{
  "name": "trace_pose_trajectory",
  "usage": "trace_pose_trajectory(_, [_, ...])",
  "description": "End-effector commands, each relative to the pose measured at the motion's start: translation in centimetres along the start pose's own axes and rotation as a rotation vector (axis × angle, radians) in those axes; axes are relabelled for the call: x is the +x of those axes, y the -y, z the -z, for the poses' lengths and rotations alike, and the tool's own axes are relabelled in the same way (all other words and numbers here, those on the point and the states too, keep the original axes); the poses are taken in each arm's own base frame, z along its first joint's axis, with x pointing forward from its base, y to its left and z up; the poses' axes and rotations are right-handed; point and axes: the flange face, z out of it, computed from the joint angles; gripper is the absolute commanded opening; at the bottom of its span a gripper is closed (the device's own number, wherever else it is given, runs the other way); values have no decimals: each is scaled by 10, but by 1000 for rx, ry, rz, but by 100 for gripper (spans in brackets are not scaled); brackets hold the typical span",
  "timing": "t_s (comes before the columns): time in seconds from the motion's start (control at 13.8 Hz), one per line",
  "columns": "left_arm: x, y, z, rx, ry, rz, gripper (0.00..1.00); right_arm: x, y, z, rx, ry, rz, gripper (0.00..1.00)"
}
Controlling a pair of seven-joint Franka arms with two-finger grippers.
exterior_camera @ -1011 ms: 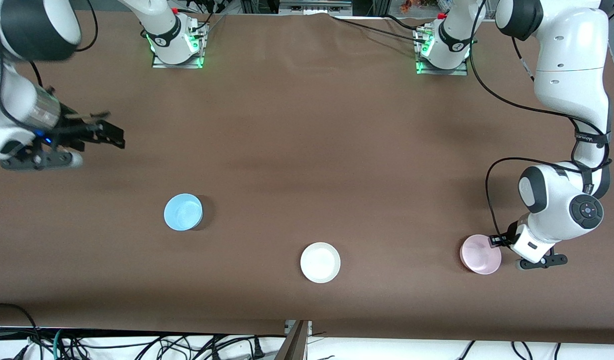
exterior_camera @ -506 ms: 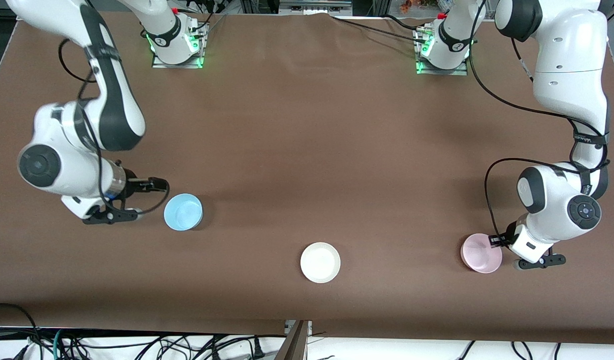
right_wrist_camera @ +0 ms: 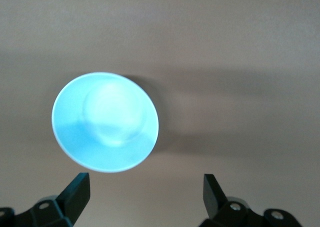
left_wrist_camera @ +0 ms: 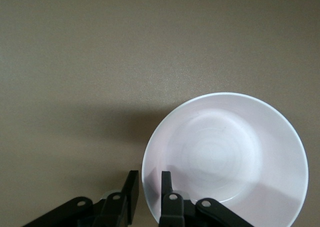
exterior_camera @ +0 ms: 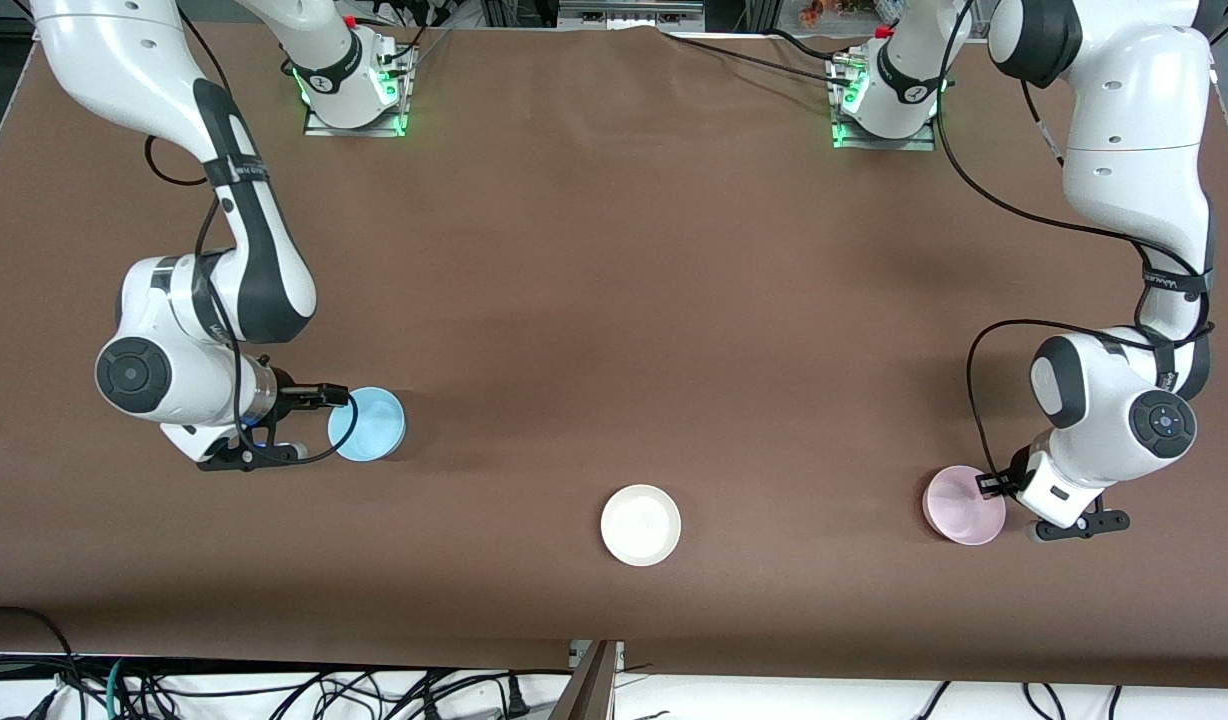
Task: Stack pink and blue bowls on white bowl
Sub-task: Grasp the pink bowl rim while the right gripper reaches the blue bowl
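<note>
Since one second ago the right arm has swung in from the desk's edge, and the right gripper is now coming down toward the blue bowl, jaws spread wide with the bowl not yet between them in the right wrist view. Left gripper has barely shifted; its jaws have narrowed and straddle the rim of the pink bowl, one finger inside the wall and one outside. Whether they are already pinching cannot be told from the left wrist view.

White bowl stands alone between the two, nearest the front camera, well apart from both. All three bowls are upright on the desk and look empty.

Risks, as judged:
- A thin rim pinch on a light plastic bowl may let it tilt or slip on lifting if the jaws seat shallow.
- The right jaws, coming in low, could push the blue bowl along the desk instead of straddling its rim.
- Both arms must reach the same white bowl; arriving together invites a collision, so one should wait.
</note>
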Motion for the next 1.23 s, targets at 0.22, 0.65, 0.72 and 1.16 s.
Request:
trace_pose_trajectory(0.22, [6,-3,10,-12,-22,19,31,15,-10,-42,11,-35,-12,86])
trace_pose_trajectory(0.65, [11,-5,17,-13,-36,19,26,12,-10,-60,11,-11,-19,57])
trace_pose_trajectory(0.72, [11,-4,17,-12,-36,20,26,12,-10,-62,13,-8,-21,57])
trace_pose_trajectory(1.16, [10,-4,14,-9,-33,16,7,10,-8,-67,40,4,-41,53])
